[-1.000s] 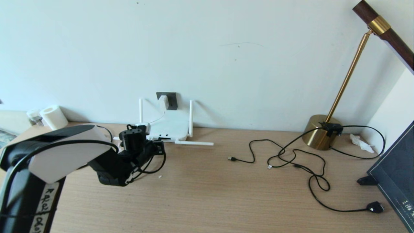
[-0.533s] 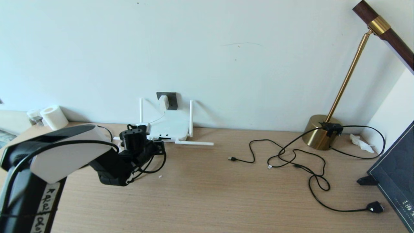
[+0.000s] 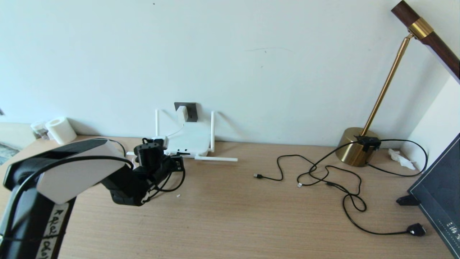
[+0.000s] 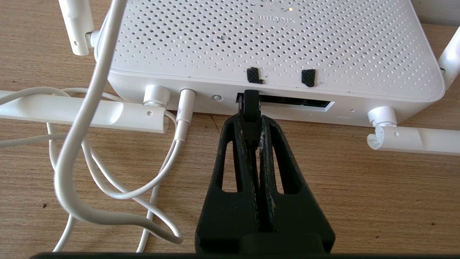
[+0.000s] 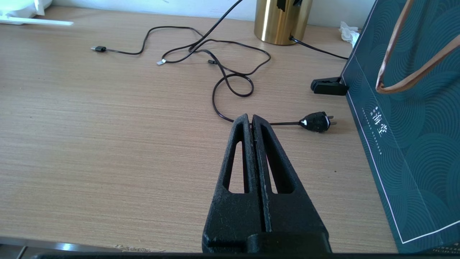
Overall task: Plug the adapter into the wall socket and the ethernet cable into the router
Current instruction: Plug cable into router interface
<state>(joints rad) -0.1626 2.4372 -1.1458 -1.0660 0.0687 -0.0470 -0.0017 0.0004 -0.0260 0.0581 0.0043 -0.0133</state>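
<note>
The white router [image 3: 188,140] [image 4: 273,43] lies flat against the wall, two antennas up and two folded along the desk. Above it the white adapter [image 3: 183,113] sits in the dark grey wall socket [image 3: 190,110], its thin white cord [image 4: 90,151] running down to the router's edge. My left gripper [image 3: 176,163] [image 4: 251,120] is shut on the ethernet cable's black plug [image 4: 251,108], whose tip is at the left end of the router's dark port slot [image 4: 287,101]. The black cable loops under the wrist [image 3: 172,187]. My right gripper [image 5: 251,118] is shut and empty, held back at the desk's front edge.
Thin black USB cables [image 3: 323,172] sprawl across the right half of the desk, one ending in a black two-pin plug [image 5: 316,122]. A brass lamp base [image 3: 355,145] stands at the back right, a dark green bag [image 5: 413,126] at the right edge, a white roll [image 3: 60,129] at the back left.
My left arm has crept slightly forward and right toward the router with the plug in its grip. Nothing else has moved.
</note>
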